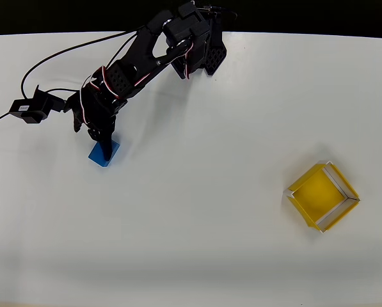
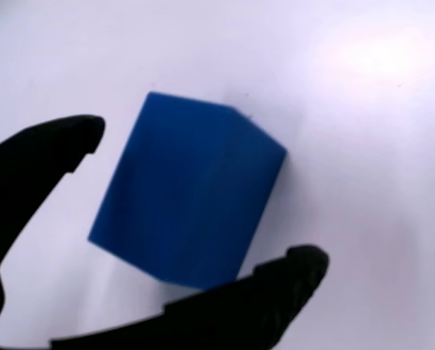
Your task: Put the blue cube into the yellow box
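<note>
While spread wide, pincer [image 2: 206, 197] straddles blue cube [image 2: 188, 189] — lower finger [image 2: 275, 288] touching.

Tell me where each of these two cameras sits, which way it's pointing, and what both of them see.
Overhead view: fixed above the white table, looking straight down; shows the whole black arm, its claw at the blue cube, and the yellow box far right.
Wrist view: rides on the arm, looking down past the claw; two black fingers flank the blue cube, with a gap on the left.
Shared: cube, claw, table.
</note>
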Available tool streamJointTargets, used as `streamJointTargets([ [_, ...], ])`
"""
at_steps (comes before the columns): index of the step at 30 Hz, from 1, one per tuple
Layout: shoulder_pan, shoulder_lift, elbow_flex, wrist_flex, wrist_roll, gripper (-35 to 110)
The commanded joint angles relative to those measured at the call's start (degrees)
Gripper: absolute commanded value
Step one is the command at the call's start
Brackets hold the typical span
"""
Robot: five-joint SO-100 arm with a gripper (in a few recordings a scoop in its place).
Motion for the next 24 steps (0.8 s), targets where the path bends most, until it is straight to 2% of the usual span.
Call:
streamJointTargets([
  [1, -1.0, 0.7, -5.6, -2.8, 0.3, 51],
  [15, -4.6, -2.7, -4.8, -3.2, 3.4, 47],
  [24, -5.1, -3.3, -2.3, -4.3, 1.8, 36],
])
